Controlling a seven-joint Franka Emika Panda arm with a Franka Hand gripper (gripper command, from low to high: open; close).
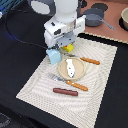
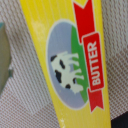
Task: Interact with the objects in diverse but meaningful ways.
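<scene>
The yellow butter packet [image 2: 65, 65] fills the wrist view, with a cow picture and a red "BUTTER" banner, lying on the woven mat. In the exterior view only a bit of the packet [image 1: 69, 48] shows under my gripper [image 1: 65, 47], which is low over it; the fingers are hidden by the hand. The pale blue cup [image 1: 53, 56] stands just to the exterior view's left of the gripper. The small white oblong piece [image 1: 70, 67] lies on a beige plate [image 1: 62, 69]. The dark red-brown sausage [image 1: 65, 91] lies at the mat's near edge.
A knife [image 1: 90, 60] and a fork [image 1: 74, 84], both orange-handled, flank the plate on the pale mat [image 1: 35, 80]. A grey pot and a bowl [image 1: 124, 18] sit at the back on the exterior view's right. Part of the cup [image 2: 2, 60] shows in the wrist view.
</scene>
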